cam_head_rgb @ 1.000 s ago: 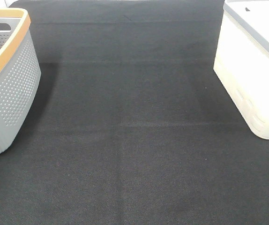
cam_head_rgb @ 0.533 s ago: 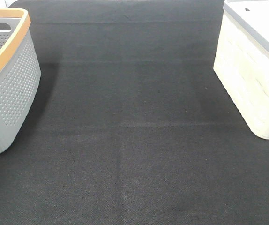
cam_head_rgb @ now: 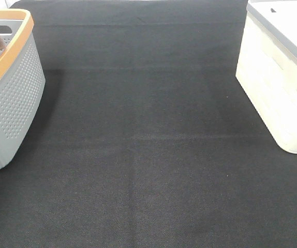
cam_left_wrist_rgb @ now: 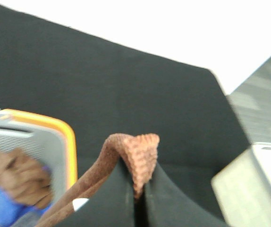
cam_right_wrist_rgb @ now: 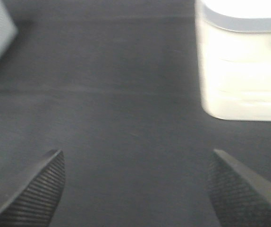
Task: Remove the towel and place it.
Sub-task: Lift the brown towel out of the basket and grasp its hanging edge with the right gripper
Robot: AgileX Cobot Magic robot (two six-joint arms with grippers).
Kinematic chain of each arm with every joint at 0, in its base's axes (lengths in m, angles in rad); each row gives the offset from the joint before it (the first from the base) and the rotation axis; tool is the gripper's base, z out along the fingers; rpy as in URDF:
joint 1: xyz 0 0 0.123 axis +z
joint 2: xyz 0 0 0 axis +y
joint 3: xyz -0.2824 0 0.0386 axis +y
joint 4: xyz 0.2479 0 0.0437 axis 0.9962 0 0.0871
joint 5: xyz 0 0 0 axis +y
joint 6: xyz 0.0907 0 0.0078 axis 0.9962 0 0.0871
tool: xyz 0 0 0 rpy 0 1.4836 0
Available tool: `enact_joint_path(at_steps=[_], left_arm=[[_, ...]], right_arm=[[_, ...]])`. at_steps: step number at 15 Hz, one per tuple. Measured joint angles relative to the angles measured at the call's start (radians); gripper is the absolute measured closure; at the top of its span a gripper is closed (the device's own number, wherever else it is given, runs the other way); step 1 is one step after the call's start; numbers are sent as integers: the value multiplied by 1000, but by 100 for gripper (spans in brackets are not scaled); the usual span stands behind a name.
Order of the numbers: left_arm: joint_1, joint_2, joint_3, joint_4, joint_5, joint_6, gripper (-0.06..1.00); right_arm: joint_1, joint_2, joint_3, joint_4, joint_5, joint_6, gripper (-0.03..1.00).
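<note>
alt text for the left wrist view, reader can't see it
The left tool is shut on a fold of brown towel above a black table. A grey, orange-rimmed basket holds brown and blue cloth; a white bin stands nearby.

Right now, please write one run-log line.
left jaws: shut on towel | towel: held over grey basket | right jaws: open, empty | placing: not yet done

Bright, even light — wrist views motion-blurred.
</note>
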Motion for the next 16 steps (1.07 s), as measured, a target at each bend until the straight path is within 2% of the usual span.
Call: enact_joint_path(at_steps=[4,6,8,10,12,14,16], left_arm=[[0,0,0,-186,-65,75,94],[-34,0,0,-231,-112,111,94],[-120,0,0,-236,-145,128,94],[-226,0,0,-221,-185,144,94],[-339,0,0,-168,-257,148,94],[-458,0,0,-116,-301,148,94],[-532,9,0,-103,-324,148,94]], right_arm=[[0,86,0,172,-22,-17,33],[0,151,0,274,-27,-118,35],[0,228,-5,413,-41,-262,38],[0,301,-34,496,-45,-397,41],[16,377,-80,527,-55,-487,41],[74,489,-133,531,-81,-611,41],[108,593,-183,534,-101,-691,41]])
